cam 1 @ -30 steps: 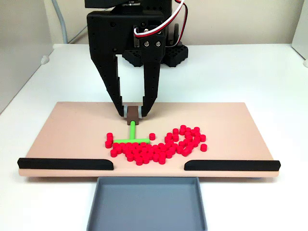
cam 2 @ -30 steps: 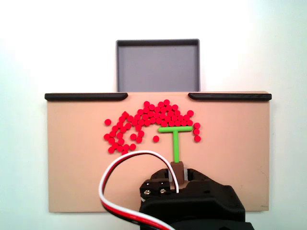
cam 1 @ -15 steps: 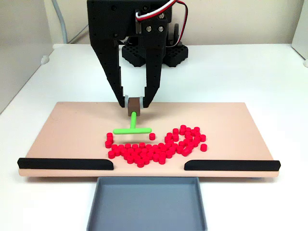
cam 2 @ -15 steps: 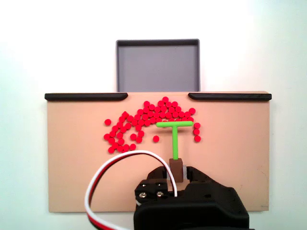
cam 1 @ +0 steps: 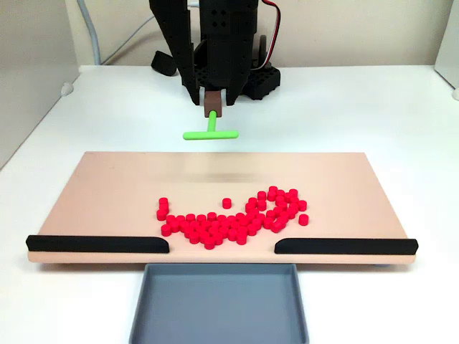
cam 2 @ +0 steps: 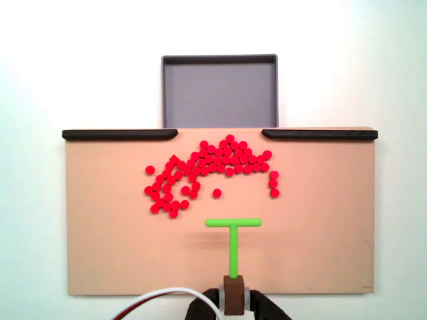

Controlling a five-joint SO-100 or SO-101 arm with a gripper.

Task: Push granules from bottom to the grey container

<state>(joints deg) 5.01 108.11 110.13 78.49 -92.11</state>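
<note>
Gripping the brown block of the pusher [cam 1: 211, 127], the gripper [cam 1: 212, 100] hung above the table behind the board [cam 1: 107, 186] in one fixed view, jaws narrowed onto that block. The granules [cam 1: 233, 217] lay clustered near the board's front edge, by the gap between the strips [cam 1: 97, 244], the container [cam 1: 219, 304] just beyond. In the other fixed view, the pusher's bar [cam 2: 233, 223] stood apart from the granules [cam 2: 207, 170], and the container [cam 2: 219, 90] touched the board's far edge.

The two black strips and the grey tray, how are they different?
The black strips are long, thin and solid, while the grey container is wide and hollow with a low rim. The strips sit on the beige board's front edge with a gap between them; the container lies off the board, on the white table, facing that gap. Neither holds any red granules.
</note>
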